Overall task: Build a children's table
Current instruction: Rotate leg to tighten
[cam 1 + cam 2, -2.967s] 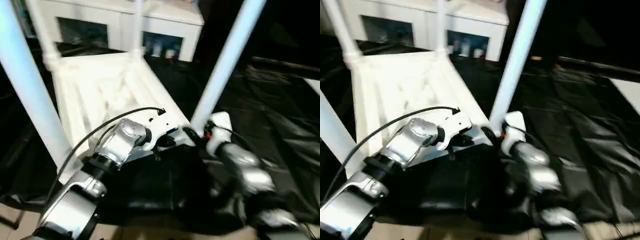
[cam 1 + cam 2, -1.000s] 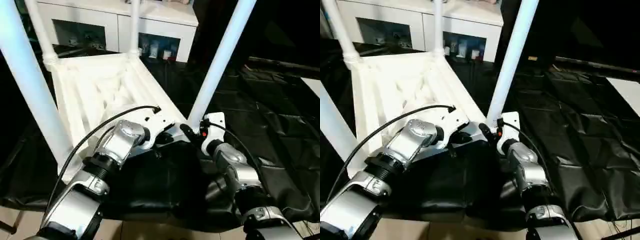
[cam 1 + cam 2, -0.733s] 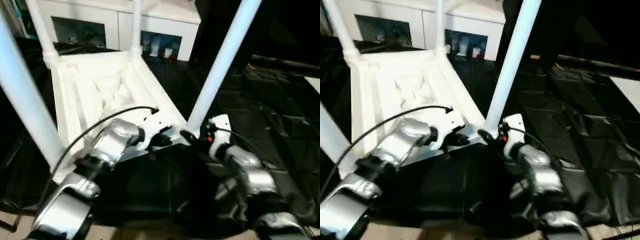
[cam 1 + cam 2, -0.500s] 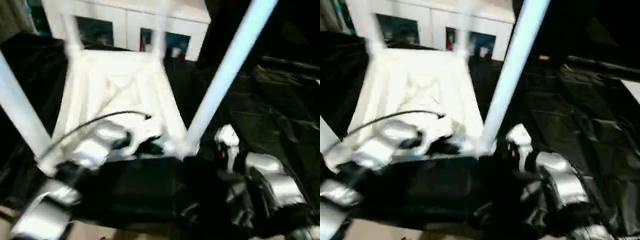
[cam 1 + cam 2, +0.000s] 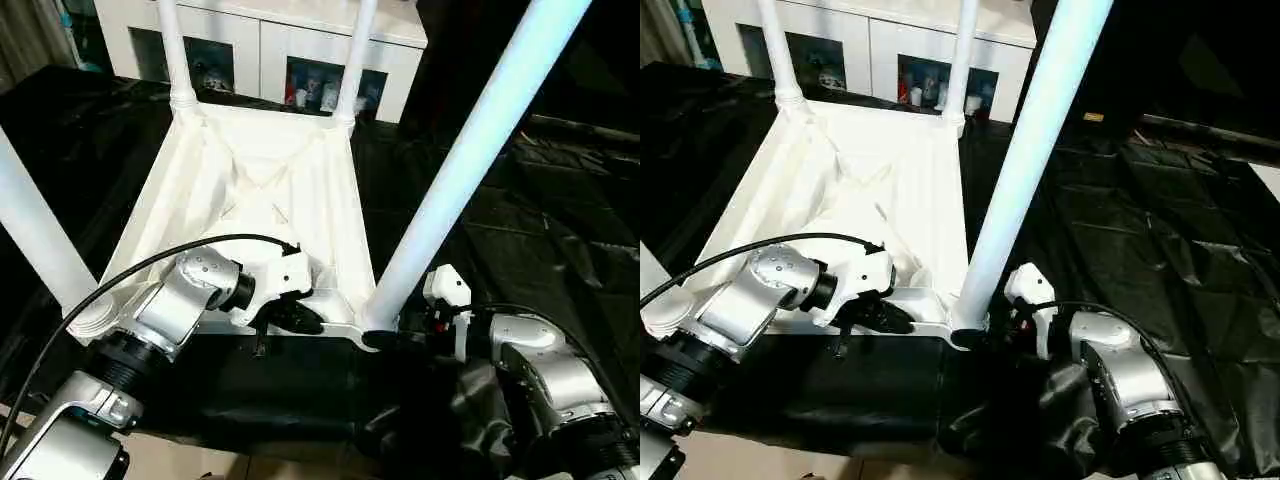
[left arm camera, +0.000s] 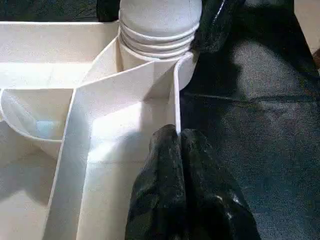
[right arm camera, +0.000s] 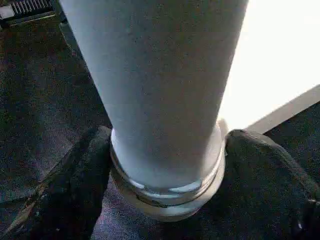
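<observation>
The children's table lies upside down, its ribbed white top [image 5: 262, 180] on a black sheet. All its white legs stand up in the corner sockets, among them the near right leg [image 5: 470, 150] and the near left leg [image 5: 35, 230]. My left gripper [image 5: 293, 320] is shut. Its black fingertips [image 6: 172, 145] rest against the thin rim wall of the near edge, close to the near right socket [image 6: 159, 37]. My right gripper [image 7: 167, 170] is open, one finger [image 7: 92, 170] on each side of that leg's base [image 7: 165, 150], just above the socket collar.
A white cabinet [image 5: 290, 50] with glass doors stands behind the table. Crumpled black sheeting [image 5: 530, 220] covers the floor to the right and in front. Pale bare floor [image 5: 200, 465] shows at the near edge. A black cable [image 5: 150, 265] arcs over my left forearm.
The table has turned, so it now appears squarer in the picture. Both grippers stay at the near right corner. My right wrist is at a different angle than a second ago.
</observation>
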Available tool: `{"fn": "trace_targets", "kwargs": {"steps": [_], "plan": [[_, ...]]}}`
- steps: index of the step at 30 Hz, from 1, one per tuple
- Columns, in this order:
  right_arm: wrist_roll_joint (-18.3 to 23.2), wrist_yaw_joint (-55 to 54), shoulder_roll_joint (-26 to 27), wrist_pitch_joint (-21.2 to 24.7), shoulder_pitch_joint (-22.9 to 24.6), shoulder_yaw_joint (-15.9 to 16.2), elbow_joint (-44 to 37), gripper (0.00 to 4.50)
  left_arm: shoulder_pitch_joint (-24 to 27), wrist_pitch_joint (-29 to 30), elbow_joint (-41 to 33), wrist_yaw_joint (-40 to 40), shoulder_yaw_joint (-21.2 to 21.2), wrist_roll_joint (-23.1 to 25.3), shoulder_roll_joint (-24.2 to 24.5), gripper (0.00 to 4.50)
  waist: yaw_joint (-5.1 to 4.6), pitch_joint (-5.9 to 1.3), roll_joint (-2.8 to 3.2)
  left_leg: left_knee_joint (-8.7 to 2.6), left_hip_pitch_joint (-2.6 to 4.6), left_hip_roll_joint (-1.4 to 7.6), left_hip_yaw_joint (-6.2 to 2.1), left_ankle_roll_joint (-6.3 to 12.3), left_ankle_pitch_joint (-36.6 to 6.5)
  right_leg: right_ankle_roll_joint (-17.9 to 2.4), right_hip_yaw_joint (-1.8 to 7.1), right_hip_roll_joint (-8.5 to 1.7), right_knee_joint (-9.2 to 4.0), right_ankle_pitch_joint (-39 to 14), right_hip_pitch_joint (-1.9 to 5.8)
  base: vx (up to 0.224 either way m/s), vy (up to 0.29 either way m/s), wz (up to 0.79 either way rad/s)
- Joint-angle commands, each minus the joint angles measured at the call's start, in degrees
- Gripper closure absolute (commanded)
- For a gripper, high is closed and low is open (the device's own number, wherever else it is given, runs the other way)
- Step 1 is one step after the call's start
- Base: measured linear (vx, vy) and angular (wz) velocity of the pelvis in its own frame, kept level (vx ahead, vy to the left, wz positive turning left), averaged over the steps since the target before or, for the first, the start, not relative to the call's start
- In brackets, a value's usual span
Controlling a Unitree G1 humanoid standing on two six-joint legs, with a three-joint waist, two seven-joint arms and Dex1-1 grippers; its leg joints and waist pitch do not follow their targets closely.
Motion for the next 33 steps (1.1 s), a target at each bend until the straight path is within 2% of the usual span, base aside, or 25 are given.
{"fn": "trace_targets", "kwargs": {"steps": [1, 3, 5, 14, 18, 20, 21, 22, 23, 26, 27, 28, 30, 31, 32, 33], "plan": [[0.6, 0.69, 0.74, 0.8, -0.49, 0.78, -0.33, 1.05, 1.05, 0.43, -0.74, -1.78, -2.98, 0.05, -1.15, 4.5, -0.04, -3.01, 0.58, -3.78, -0.28, -0.05, 1.03, 3.15, -9.19, -11.75, 2.0, -1.71, -2.98, -9.78, 3.25, 0.0, 0.0, 0.0], [1.02, 0.93, 1.0, 1.11, -0.48, 0.63, -0.31, 1.05, 1.02, 0.41, -0.59, -1.75, -2.98, 0.03, -1.16, 4.5, -0.08, -3.0, 0.51, -3.76, -0.35, -0.08, 1.03, 3.19, -9.14, -11.8, 2.0, -1.68, -2.95, -9.56, 3.32, 0.0, 0.0, 0.0], [1.22, 1.15, 1.17, 1.21, -0.4, 0.62, -0.39, 1.28, 1.04, 0.36, -0.45, -1.71, -3.0, 0.08, -1.16, 4.5, -0.22, -3.0, 0.51, -3.79, -0.38, -0.08, 0.98, 2.96, -9.48, -11.73, 1.97, -1.7, -2.99, -10.2, 3.35, 0.0, 0.0, 0.0], [1.6, 0.99, 2.11, 1.32, 0.28, 0.37, -0.46, 1.4, 1.11, 0.84, -0.19, -1.61, -3.12, 0.06, -1.37, 4.5, -0.45, -3.12, 0.59, -3.7, -0.35, -0.07, 0.99, 3.0, -9.13, -12.09, 1.96, -1.7, -2.86, -9.47, 3.38, 0.0, 0.0, 0.0], [1.23, -1.84, 3.55, 0.35, 0.41, -0.76, 0.73, 1.41, 0.57, 1.25, 1.75, 1.32, -2.42, 0.57, -3.09, 4.5, -0.46, -3.04, 0.65, -3.7, -0.22, -0.06, 1.05, 2.87, -9.72, -12.25, 1.95, -1.65, -2.99, -9.88, 3.24, 0.0, 0.0, 0.0], [-0.12, -8.09, 5.99, -1.01, -0.98, -2.67, 4.59, 1.43, -0.83, 1.84, 5.37, 6.43, -1.24, 1.4, -6.08, 4.5, -0.56, -2.91, 0.66, -3.8, -0.16, -0.11, 1.07, 2.03, -12.15, -11.28, 1.9, -1.78, -3.52, -14.25, 2.95, 0.0, 0.0, 0.0], [-0.12, -8.09, 5.99, -1.01, -0.98, -2.67, 4.59, 1.43, -0.83, 1.84, 5.37, 6.43, -1.24, 1.4, -6.08, 4.5, -0.67, -2.84, 0.57, -3.84, -0.2, -0.22, 1.04, 1.86, -13.14, -10.75, 1.85, -1.78, -3.8, -16.32, 2.92, 0.0, 0.0, 0.0], [-1.83, -14.4, 8.09, -2.04, -2.45, -3.96, 8.31, 1.43, -2.17, 2.33, 8.38, 11.17, -0.19, 2.1, -8.69, 4.5, -0.6, -2.85, 0.55, -3.91, -0.19, -0.19, 0.89, 1.3, -14.43, -9.44, 1.8, -1.94, -4.12, -20.03, 2.88, -0.051, -0.003, -0.01], [-1.96, -15.15, 8.37, -2.11, -2.63, -4.13, 8.74, 1.53, -2.34, 2.39, 8.76, 11.75, -0.05, 2.16, -9.02, 4.5, -0.7, -2.69, 0.45, -3.97, -0.13, -0.27, 0.82, 0.77, -15.92, -8.22, 1.7, -1.92, -4.56, -23.53, 2.65, -0.051, -0.003, -0.01], [-2.41, -26.91, 13.4, -2.38, -5.61, -7.6, 14.64, 1.73, -4.91, 3.91, 14.31, 20.2, 2.24, 2.41, -14.32, 4.5, -1.09, -2.81, 0.37, -3.84, -0.18, -0.53, 0.55, 0.17, -16.85, -5.79, 1.5, -2.03, -5.21, -28.87, 2.36, -0.053, -0.004, -0.01], [-2.13, -30.01, 15.05, -2.32, -6.57, -8.64, 16.05, 1.73, -5.61, 4.33, 15.88, 22.15, 2.58, 2.53, -15.77, 4.5, -1.12, -2.92, 0.36, -3.93, -0.41, -0.52, 0.37, 0.23, -16.49, -5.06, 1.38, -2.07, -5.27, -29.28, 2.62, 0.0, 0.0, 0.0], [-2.12, -31.8, 15.85, -2.21, -7.12, -9.12, 16.82, 1.73, -5.96, 4.49, 16.71, 23.16, 2.7, 2.66, -16.49, 4.5, -1.28, -2.87, 0.37, -3.93, -0.51, -0.58, 0.46, 0.44, -16.39, -4.86, 1.44, -2.0, -5.37, -29.21, 2.46, 0.0, 0.0, 0.0], [-2.17, -35.88, 17.53, -1.9, -8.53, -10.15, 18.89, 1.73, -6.78, 4.32, 18.88, 25.5, 2.66, 3.47, -17.91, 4.5, -1.34, -2.96, 0.66, -3.93, -0.22, -0.51, 0.37, 0.39, -16.82, -4.93, 1.37, -1.95, -5.31, -28.53, 2.2, 0.0, 0.0, 0.0], [-3.01, -39.14, 18.67, -2.18, -9.97, -10.41, 21.04, 1.73, -7.52, 3.75, 21.06, 27.17, 2.45, 4.45, -18.99, 4.5, -1.48, -3.12, 0.67, -3.93, -0.44, -0.55, 0.33, 0.39, -16.59, -5.01, 1.35, -1.87, -5.19, -27.53, 2.43, 0.0, 0.0, 0.0], [-4.09, -41.91, 19.58, -2.54, -11.39, -10.56, 23.35, 1.73, -8.25, 3.04, 23.22, 28.52, 2.26, 5.37, -19.87, 4.5, -1.72, -3.11, 0.77, -3.9, -0.38, -0.64, 0.46, 0.28, -16.63, -5.13, 1.37, -1.78, -5.34, -27.03, 2.1, 0.0, 0.0, 0.0], [-4.73, -41.75, 20.38, -3.2, -12.47, -10.16, 24.93, 1.73, -8.8, 2.25, 25.09, 29.16, 1.6, 6.55, -20.26, 4.5, -1.75, -3.17, 0.7, -3.95, -0.35, -0.61, 0.34, 0.03, -17.03, -5.17, 1.27, -1.77, -5.24, -26.75, 2.33, 0.0, 0.0, 0.0]]}}
